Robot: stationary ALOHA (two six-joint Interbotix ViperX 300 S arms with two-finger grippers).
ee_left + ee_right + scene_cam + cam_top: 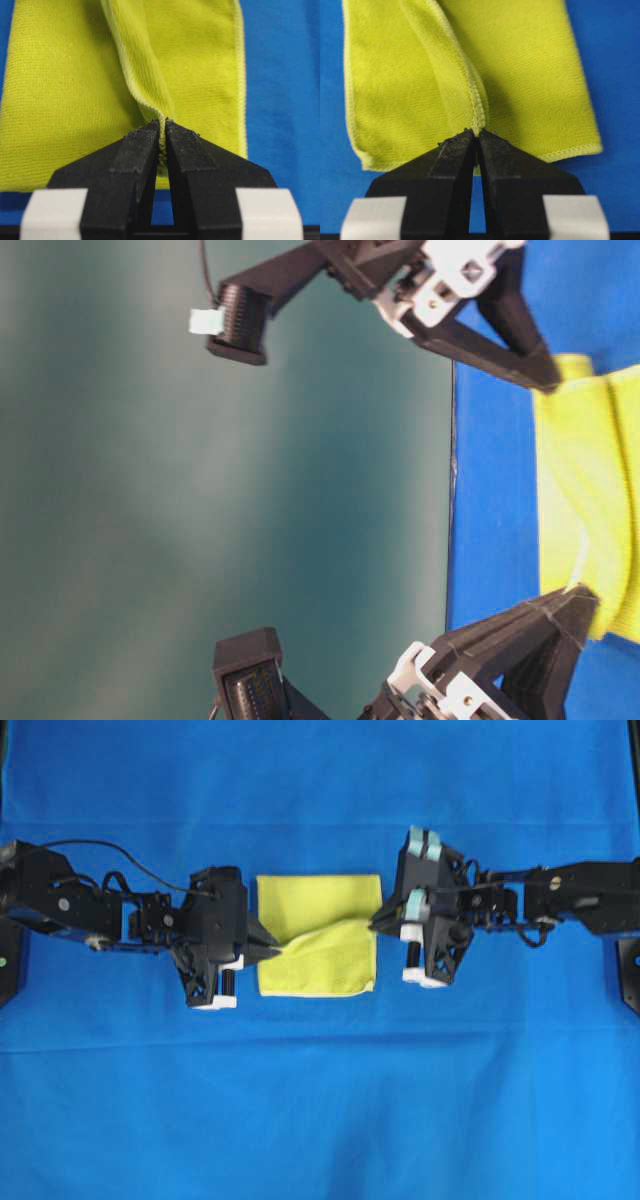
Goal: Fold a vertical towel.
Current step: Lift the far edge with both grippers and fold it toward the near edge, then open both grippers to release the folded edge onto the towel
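Blue cloth (pixel 320 1120) underlay; both grippers pinch the towel's (pixel 300 900) hem.
Left gripper (pixel 272 952) and right gripper (pixel 377 923), clamped on the towel's opposite sides, should carry it across evenly, keeping it taut.

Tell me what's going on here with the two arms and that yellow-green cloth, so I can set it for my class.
Two robot arms are partway through folding the towel, which lies on a blue cloth. The left gripper is shut on the towel's hem at one side, and the right gripper is shut on the hem at the opposite side. The pinched layer is lifted into a ridge across the middle, not yet laid flat.
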